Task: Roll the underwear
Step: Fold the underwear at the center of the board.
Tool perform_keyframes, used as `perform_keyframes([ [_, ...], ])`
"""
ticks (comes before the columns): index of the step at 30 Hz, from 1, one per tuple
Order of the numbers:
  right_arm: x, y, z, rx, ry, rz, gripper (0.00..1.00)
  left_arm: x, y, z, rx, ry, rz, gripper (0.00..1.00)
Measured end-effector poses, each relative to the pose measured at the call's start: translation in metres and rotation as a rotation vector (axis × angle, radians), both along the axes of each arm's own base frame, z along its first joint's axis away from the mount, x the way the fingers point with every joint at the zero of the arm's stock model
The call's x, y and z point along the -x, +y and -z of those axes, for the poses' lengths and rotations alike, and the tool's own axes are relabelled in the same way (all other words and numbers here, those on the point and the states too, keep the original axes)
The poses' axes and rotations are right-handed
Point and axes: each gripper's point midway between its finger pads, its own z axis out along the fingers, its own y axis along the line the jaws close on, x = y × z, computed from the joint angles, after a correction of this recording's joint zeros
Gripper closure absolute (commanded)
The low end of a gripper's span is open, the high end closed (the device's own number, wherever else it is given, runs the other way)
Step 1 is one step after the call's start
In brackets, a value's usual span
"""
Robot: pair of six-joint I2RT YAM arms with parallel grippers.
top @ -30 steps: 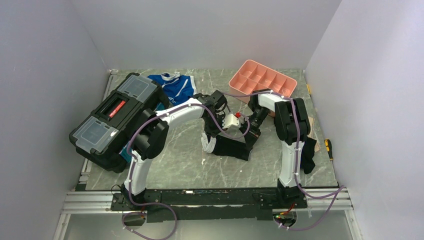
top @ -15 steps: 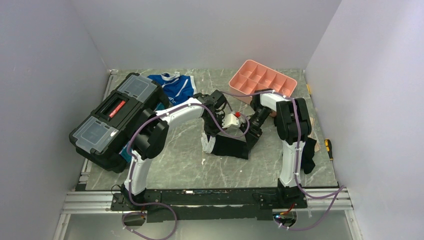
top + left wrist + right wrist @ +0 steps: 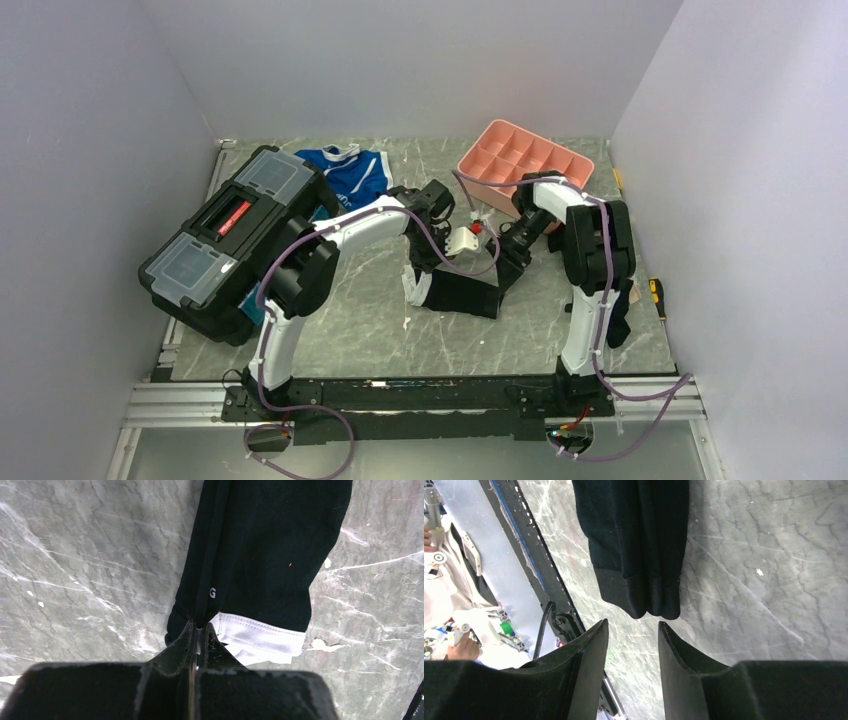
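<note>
The underwear [image 3: 462, 293] is laid at the middle of the worktop [image 3: 350, 320]. Its white-banded end is gripped by the left pincer [image 3: 198, 628]; the right pincer [image 3: 632, 625] is held released, just off the other end.

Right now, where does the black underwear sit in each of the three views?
Top external: the underwear lies folded near the middle of the grey marbled tabletop.
Left wrist: upper centre, running down to the shut left gripper, which pinches its edge by the white band.
Right wrist: top centre, its hem just beyond the open right gripper.
Shared landmark: the marbled tabletop, under the fabric in all three.
</note>
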Motion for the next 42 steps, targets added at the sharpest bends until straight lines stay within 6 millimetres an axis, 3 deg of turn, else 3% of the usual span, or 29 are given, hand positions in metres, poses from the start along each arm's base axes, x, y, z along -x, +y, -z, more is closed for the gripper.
perform_keyframes([
  [10, -0.005, -0.006, -0.017, -0.044, -0.046, 0.072, 0.60, 0.001, -0.010, -0.001, 0.018, -0.020, 0.018, 1.00],
  [31, 0.015, 0.027, -0.031, -0.225, 0.040, 0.127, 0.61, -0.007, -0.014, -0.002, 0.026, -0.055, -0.011, 1.00],
  [35, 0.017, 0.030, -0.026, -0.234, 0.069, 0.130, 0.62, -0.008, -0.014, -0.002, 0.024, -0.061, -0.016, 1.00],
  [42, 0.025, 0.029, -0.002, -0.210, 0.158, 0.137, 0.63, -0.009, -0.015, -0.002, 0.025, -0.061, -0.016, 1.00],
])
